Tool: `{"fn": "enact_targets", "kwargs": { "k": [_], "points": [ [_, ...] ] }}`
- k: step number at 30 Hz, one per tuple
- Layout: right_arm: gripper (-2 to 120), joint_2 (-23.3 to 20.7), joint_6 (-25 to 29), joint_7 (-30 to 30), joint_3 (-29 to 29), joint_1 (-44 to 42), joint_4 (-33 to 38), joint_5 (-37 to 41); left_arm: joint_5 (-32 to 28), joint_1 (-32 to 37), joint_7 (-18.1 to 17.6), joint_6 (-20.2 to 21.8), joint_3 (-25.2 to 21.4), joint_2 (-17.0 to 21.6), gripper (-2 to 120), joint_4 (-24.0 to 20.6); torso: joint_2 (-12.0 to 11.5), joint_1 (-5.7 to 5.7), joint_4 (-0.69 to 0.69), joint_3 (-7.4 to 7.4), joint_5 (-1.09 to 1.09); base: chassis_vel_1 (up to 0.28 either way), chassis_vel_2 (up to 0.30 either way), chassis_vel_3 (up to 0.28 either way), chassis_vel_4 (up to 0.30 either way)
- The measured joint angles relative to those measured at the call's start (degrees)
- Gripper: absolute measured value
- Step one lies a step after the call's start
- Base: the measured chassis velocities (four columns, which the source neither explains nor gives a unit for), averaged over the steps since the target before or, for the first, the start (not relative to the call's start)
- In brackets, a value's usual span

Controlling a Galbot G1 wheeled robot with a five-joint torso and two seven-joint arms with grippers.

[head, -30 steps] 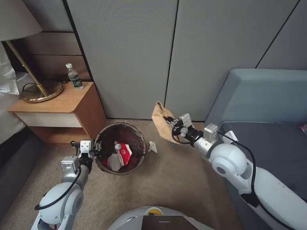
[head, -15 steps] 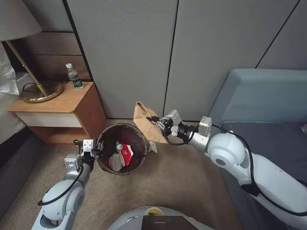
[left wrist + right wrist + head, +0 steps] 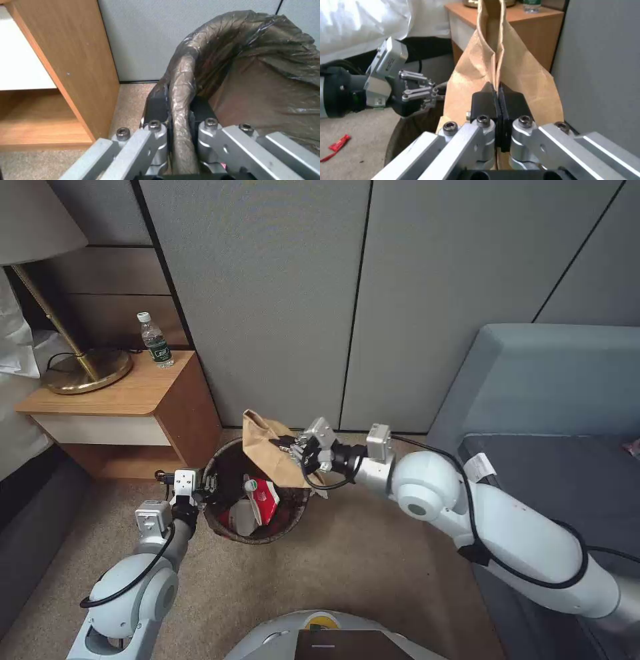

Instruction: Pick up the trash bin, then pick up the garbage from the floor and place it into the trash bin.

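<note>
At the part of the carpeted floor (image 3: pixel 373 553) nearest the robot, the left hand (image 3: pixel 203 488) is clamped on the near-left rim of the trash bin (image 3: pixel 230 527), its two pads pinching the dark liner (image 3: pixel 181 82) from either side in the left wrist view. So the bin is already gripped, though I cannot tell whether it is lifted clear of the floor. Inside it lie one red-and-white carton (image 3: pixel 265 499) and some white litter beside it. Just past the bin's far-right rim, the right hand (image 3: pixel 291 447) is pressed together on one brown paper bag (image 3: pixel 267 443), which hangs tilted over the bin's far edge, not yet let go; that drop looks like the step in hand. Still left on the floor: one white tissue (image 3: pixel 323 493), touching or just beside the bin's right side and partly hidden by the arm, and one red scrap (image 3: pixel 336 147) on the carpet in the right wrist view. Farther off, on the wooden nightstand (image 3: pixel 127 393) by the wall, stand one small green-labelled bottle (image 3: pixel 155 340) and one brass lamp (image 3: pixel 87 370), both well apart from the bin.
</note>
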Motion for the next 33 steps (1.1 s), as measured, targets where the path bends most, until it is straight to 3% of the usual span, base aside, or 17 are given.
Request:
{"fn": "enact_targets", "kwargs": {
  "k": [7, 29, 33],
  "points": [
    [0, 3.02, -1.71, 3.88, -5.36, 2.54, -1.4, -0.59, 0.09, -0.04, 0.0, 0.12, 0.04, -0.06, 5, -0.05, 0.0, 0.0, 0.01, 0.0, 0.0, 0.0, 0.0, 0.0, 0.0],
    [0, 7.7, -3.52, 8.59, -11.93, 3.49, -5.95, -3.91, 0.16, -0.59, 0.01, 0.2, 0.21, -0.46, 5, 0.33, 0.0, 0.0, 0.0, 0.0, 0.0, 0.0, 0.0, 0.0, 0.0],
    [14, 8.68, -3.74, 9.3, -12.62, 3.49, -6.48, -5.15, 0.22, -0.68, 0.02, 0.2, 0.34, -0.54, 5, 0.39, 0.0, 0.0, 0.01, 0.0, 0.0, 0.0, 0.0, 0.0, 0.0]
  ]
}}
